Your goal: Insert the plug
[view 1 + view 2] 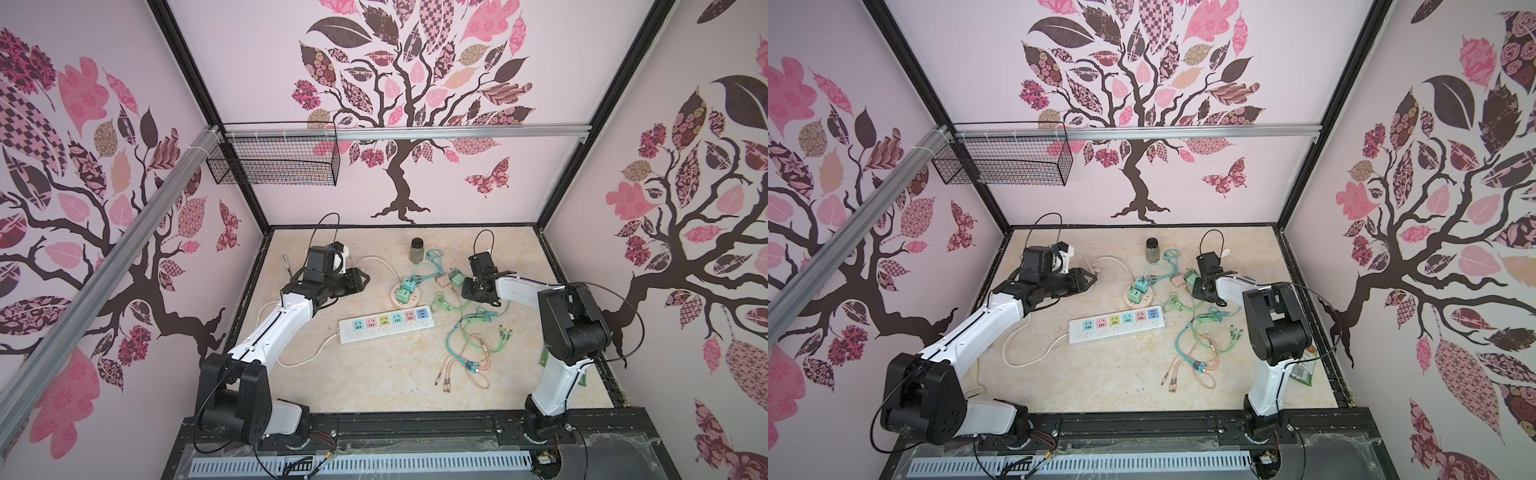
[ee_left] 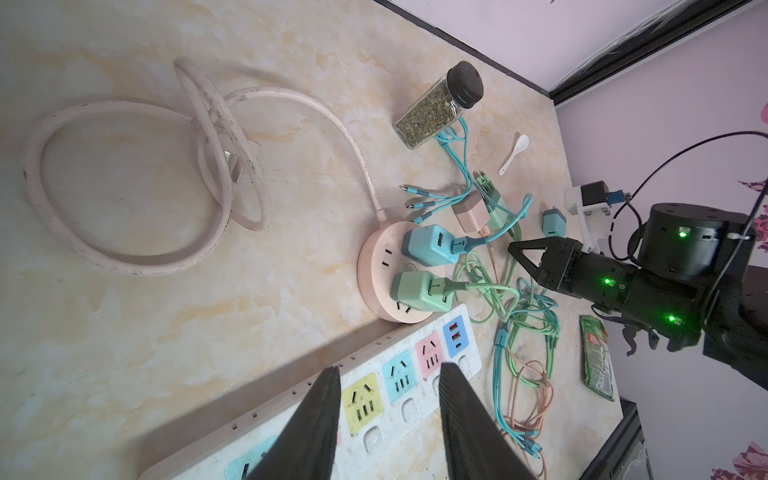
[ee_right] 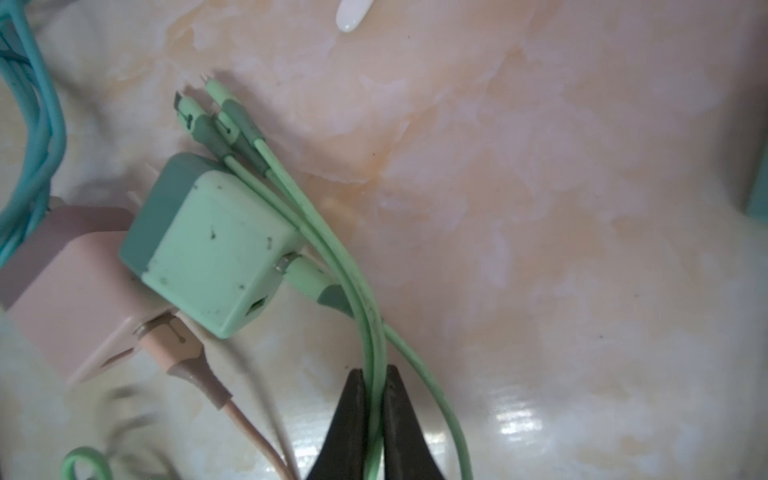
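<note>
The right pincer is closed tight on the green cable, its two dark tips pinching the thin strands that run past the mint-green charger plug to their free ends. That plug lies loose on its side on the marble-patterned surface, not in any socket. It leans against a pink charger, and one of its USB ports carries a green connector. In both top views it sits at about 2 o'clock from the white power strip and at 3 o'clock from the round pink socket hub. The hub already carries a blue charger and a green charger, each with its own cable plugged in. The left pincer has its jaws apart with nothing between them. The left wrist view shows it hanging above the strip's yellow and blue outlets; seen from above, it sits at about 10 o'clock from the hub. A spice jar with a black lid stands at 12 o'clock from the hub, and a small white spoon lies near it. A loose tangle of teal, green and pink cables sprawls at 4 o'clock from the strip.
</note>
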Controlling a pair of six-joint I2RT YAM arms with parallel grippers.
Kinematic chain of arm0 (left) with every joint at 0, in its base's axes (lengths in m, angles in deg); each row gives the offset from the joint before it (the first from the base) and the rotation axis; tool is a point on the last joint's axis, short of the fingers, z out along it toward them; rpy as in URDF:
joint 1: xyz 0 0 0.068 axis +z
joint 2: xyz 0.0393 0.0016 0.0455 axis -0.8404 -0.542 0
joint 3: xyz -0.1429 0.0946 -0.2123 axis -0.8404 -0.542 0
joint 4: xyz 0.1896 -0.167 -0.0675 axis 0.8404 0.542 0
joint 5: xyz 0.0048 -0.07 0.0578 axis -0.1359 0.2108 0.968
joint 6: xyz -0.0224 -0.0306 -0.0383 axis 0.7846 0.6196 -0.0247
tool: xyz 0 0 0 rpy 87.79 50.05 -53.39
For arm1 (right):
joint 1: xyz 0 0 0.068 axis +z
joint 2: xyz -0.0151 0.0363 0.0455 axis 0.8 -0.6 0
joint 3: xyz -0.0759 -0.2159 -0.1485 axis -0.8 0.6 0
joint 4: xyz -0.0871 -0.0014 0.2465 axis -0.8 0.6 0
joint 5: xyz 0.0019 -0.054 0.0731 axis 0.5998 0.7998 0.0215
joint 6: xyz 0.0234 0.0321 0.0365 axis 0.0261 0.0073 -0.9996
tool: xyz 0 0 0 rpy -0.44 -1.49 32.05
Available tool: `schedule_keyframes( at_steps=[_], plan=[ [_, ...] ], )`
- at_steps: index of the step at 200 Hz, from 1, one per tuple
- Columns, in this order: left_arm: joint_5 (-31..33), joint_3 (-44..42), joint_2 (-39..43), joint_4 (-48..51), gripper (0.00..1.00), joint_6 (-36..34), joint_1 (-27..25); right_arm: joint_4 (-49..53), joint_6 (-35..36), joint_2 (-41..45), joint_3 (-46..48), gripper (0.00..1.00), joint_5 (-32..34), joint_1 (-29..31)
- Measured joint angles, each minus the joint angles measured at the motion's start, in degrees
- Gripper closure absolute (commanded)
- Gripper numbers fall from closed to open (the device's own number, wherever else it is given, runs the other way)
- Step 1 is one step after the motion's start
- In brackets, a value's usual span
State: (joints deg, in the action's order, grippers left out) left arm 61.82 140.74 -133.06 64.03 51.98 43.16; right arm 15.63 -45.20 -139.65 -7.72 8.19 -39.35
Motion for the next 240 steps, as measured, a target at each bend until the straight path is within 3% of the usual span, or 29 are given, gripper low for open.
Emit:
schedule_keyframes(
  at_steps=[72,124,200,240],
  plan=[
    [0.7,0.0,1.3,0.7,0.57,-0.4,0.0,2.0,1.2,10.2,-0.9,1.0,1.5,0.0],
    [1.0,0.0,1.8,0.9,0.57,-0.6,0.1,4.3,4.3,11.9,-10.4,1.0,-4.3,0.7],
    [1.2,0.0,3.0,1.5,0.57,-0.7,0.1,5.8,5.1,1.1,-27.3,1.0,-11.2,4.0],
    [1.6,0.0,4.1,1.7,0.57,-0.7,0.2,7.2,4.9,-2.8,-31.5,1.0,-12.9,5.3]
  ],
)
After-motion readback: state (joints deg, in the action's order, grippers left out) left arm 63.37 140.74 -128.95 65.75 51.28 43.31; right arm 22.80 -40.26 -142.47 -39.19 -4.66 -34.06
